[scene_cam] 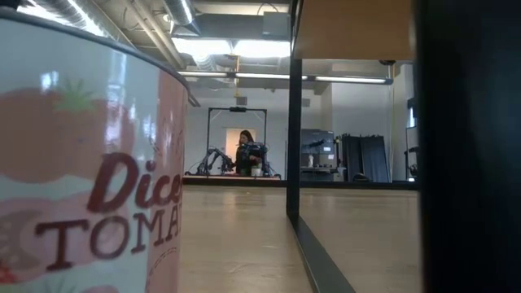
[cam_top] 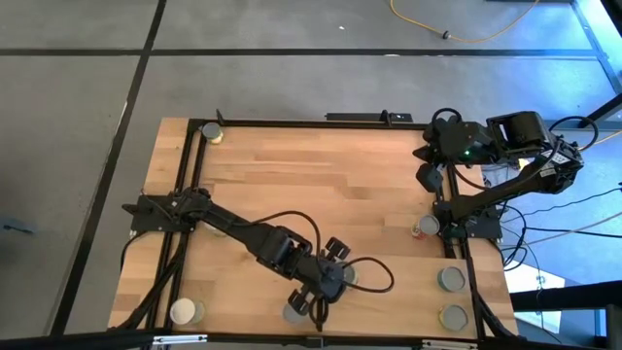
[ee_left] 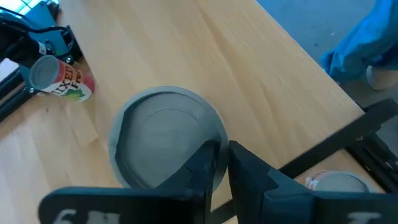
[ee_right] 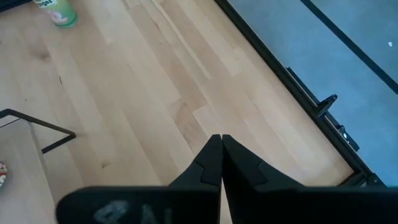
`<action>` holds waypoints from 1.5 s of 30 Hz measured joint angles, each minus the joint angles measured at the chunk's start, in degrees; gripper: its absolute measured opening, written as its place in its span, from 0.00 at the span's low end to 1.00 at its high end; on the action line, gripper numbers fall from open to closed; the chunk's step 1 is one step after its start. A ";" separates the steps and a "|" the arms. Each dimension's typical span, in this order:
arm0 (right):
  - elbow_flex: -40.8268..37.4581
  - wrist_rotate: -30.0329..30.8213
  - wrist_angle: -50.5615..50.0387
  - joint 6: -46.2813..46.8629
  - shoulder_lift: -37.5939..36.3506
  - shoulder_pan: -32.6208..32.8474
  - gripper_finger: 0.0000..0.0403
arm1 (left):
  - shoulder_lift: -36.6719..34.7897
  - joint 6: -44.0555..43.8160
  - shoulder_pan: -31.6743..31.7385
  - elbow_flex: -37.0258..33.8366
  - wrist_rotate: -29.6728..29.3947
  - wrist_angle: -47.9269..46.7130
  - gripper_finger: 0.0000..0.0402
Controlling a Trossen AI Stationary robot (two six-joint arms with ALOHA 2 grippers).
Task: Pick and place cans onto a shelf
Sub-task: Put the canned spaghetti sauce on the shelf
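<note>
My left gripper (cam_top: pixel 332 275) is near the table's front middle, at a grey-topped can (ee_left: pixel 163 138) (cam_top: pixel 349 275), and is shut on its rim. My right gripper (ee_right: pixel 221 148) is shut and empty above bare wood at the far right (cam_top: pixel 429 177). Other cans stand at the far left corner (cam_top: pixel 211 132), the near left (cam_top: pixel 183 311), the front edge (cam_top: pixel 294 313) and along the right side (cam_top: pixel 426 227) (cam_top: pixel 451 279) (cam_top: pixel 452 317). A raised light-wood panel (scene_cam: pixel 350 28) on a black upright shows in the low view. I cannot tell the shelf apart in the high view. My left gripper has the can's rim (ee_left: pixel 219 132) between its two fingers. One fingertip (ee_left: pixel 208 155) lies over the recessed grey top and the other (ee_left: pixel 245 163) is outside the wall. The fingers come slanting down from above. The can is lifted off the table.
A red-labelled can (ee_left: pixel 59 78) stands by the right arm's base. A diced-tomato can (scene_cam: pixel 81 163) fills the low view's left, and a black post (scene_cam: pixel 468 146) fills its right. A black frame (cam_top: pixel 292 123) edges the tabletop. A person (scene_cam: pixel 244 150) is far off in the room.
</note>
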 joint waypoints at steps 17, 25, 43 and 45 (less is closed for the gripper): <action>0.00 0.10 0.00 -0.02 0.00 0.00 0.02 | -0.64 -0.07 -0.13 -0.07 -2.98 1.53 0.12; 0.00 -0.25 0.37 -0.24 0.00 0.15 0.02 | -3.31 0.57 -0.43 0.23 -5.98 1.63 0.12; 0.02 -28.91 7.82 -33.94 2.21 5.51 0.02 | -18.91 -5.78 14.98 0.81 -18.67 -19.60 0.11; 0.04 -31.30 9.78 -36.00 3.70 7.65 0.02 | -20.48 -4.69 17.45 0.83 -17.61 -21.38 0.11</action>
